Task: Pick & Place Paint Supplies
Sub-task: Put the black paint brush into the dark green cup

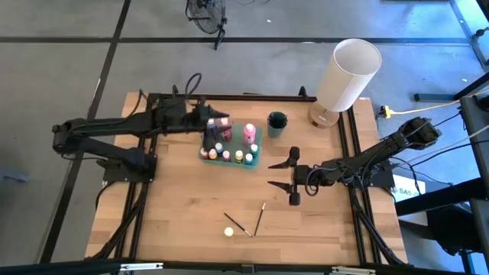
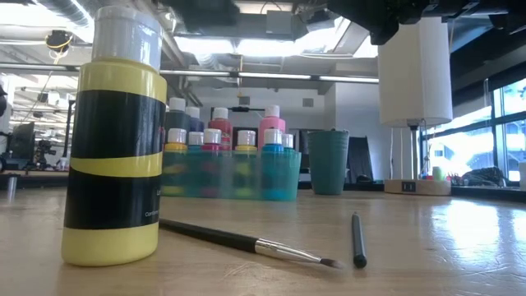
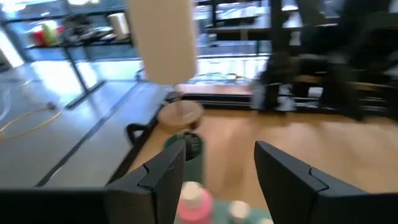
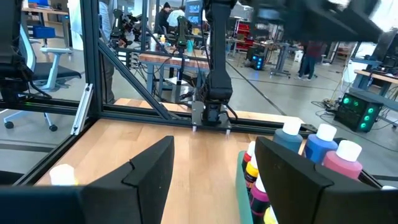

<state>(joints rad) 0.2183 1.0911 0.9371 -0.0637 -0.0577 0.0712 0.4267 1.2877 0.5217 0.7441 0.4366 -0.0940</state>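
Most bottles (image 1: 229, 143) stand in the teal tray (image 1: 257, 156). My left pincer (image 1: 218, 122) hovers open over its far-left corner, apparently empty; right pincer (image 1: 289, 177) open. Yellow bottle (image 1: 228, 231) and two brushes (image 1: 248, 221) wait near.

Overhead view: straight down on the whole table (image 1: 191, 198). Low view: at tabletop level, very near the yellow bottle (image 2: 115, 148), facing the teal tray (image 2: 275, 177). Wrist views: each past its own fingers, toward that tray (image 4: 239, 186) from opposite sides, close.
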